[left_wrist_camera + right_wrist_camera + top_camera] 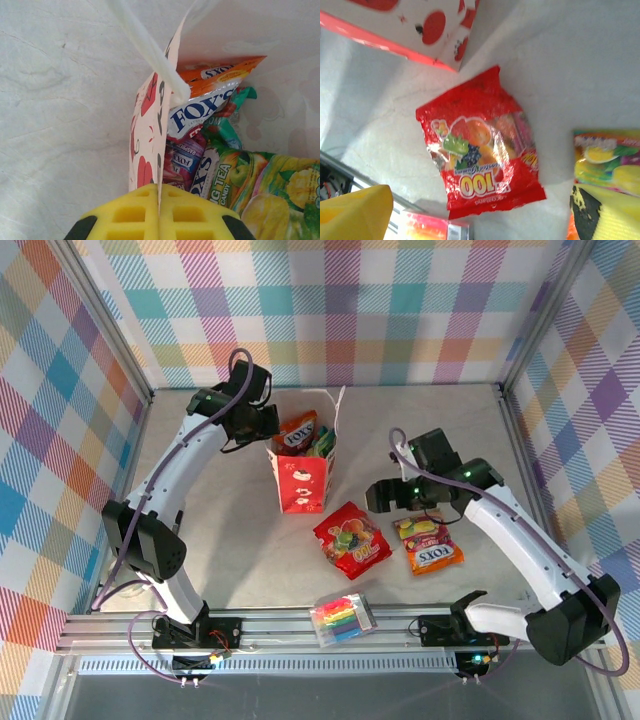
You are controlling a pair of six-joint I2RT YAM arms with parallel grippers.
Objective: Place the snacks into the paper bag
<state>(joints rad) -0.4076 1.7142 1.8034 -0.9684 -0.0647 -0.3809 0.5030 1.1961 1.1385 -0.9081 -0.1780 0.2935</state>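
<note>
Paper bag (pixel 298 480) holds pouches (pixel 210 100) — red pouch (pixel 351 538), orange pouch (pixel 428 545) outside.

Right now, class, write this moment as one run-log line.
left gripper: shut on white-and-red paper bag | right gripper: open over red glossy candy pouch | orange glossy pouch: on table

— What lies mid-frame?
— A red pouch (pixel 480 145), flat on the pale table (pixel 570 60); glossy, crinkled, with a fruit print and a yellow "100".
— And upper left?
— The bottom corner of the paper bag (pixel 395 30); white with red prints, a red band along its base; near the pouch's top but apart from it.
— The right edge?
— A second pouch (pixel 610 160), yellow and green fruit, cut off by the frame.
— The right gripper (pixel 480 205)?
— Its yellow fingers (pixel 355 212) stand wide apart in the lower corners; the lower-right one overlaps the second pouch; a rainbow marker pack (pixel 427 225) shows at the bottom edge, just beside the red pouch.
</note>
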